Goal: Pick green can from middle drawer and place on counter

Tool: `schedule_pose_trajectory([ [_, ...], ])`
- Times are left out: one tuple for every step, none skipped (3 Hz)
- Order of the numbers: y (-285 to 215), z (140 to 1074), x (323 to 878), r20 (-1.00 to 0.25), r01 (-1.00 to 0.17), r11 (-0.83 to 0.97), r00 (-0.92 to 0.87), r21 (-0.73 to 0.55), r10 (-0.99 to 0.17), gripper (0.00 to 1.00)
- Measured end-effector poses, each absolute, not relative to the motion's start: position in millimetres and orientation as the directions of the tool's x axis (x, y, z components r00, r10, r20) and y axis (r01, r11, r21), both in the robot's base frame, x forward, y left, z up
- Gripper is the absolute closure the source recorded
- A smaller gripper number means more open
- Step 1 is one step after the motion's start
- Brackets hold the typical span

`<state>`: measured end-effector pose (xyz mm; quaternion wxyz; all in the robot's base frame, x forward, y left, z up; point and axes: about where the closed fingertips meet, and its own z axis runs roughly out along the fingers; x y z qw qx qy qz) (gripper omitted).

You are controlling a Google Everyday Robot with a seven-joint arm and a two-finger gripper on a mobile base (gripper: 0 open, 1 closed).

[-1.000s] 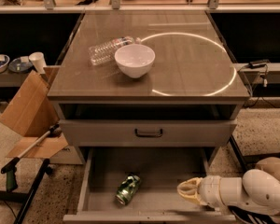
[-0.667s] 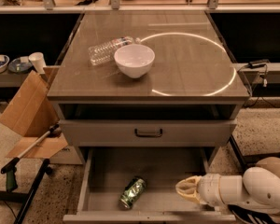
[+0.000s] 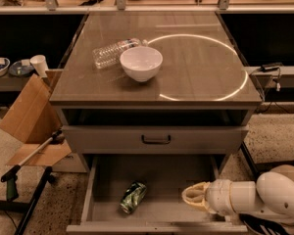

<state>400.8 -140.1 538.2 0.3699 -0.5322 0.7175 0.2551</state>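
1. Far left: a cardboard box (image 3: 27, 116) leans against the cabinet's side. A paper cup (image 3: 39, 62) sits just above it, and a black-handled stick (image 3: 29, 155) lies tilted across the box's lower edge.
2. On the counter (image 3: 201, 82), left of middle, a clear bottle (image 3: 110, 53) lies on its side. Its cap end is right by the far rim of the bowl (image 3: 140, 62), but I can't tell if they actually touch. The bowl is white and upright.
3. A bright ring of light reflects off the right half of the counter.
4. Under the counter there's a shut drawer front with a black handle (image 3: 156, 140).
5. Below that, the drawer (image 3: 171, 173) stands open. The can (image 3: 133, 197) lies on its side on the drawer floor, left of middle and near the front. It's angled diagonally and nothing is touching it.
6. The gripper (image 3: 188, 196) is down in the right front part of the drawer, beside the can but clearly apart from it, with its cream tip pointing left toward the can. I honestly can't tell whether it's spread or closed.
7. The white arm (image 3: 257, 197) comes in from the right edge.
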Motion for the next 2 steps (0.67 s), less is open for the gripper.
schedule_pose_trajectory([
  [-144.1,562.9,385.2,-0.802,-0.95,0.308,-0.139,-0.058,-0.58,0.74],
  [-147.1,575.6,374.9,-0.802,-0.946,0.315,-0.128,-0.078,-0.583,0.51],
])
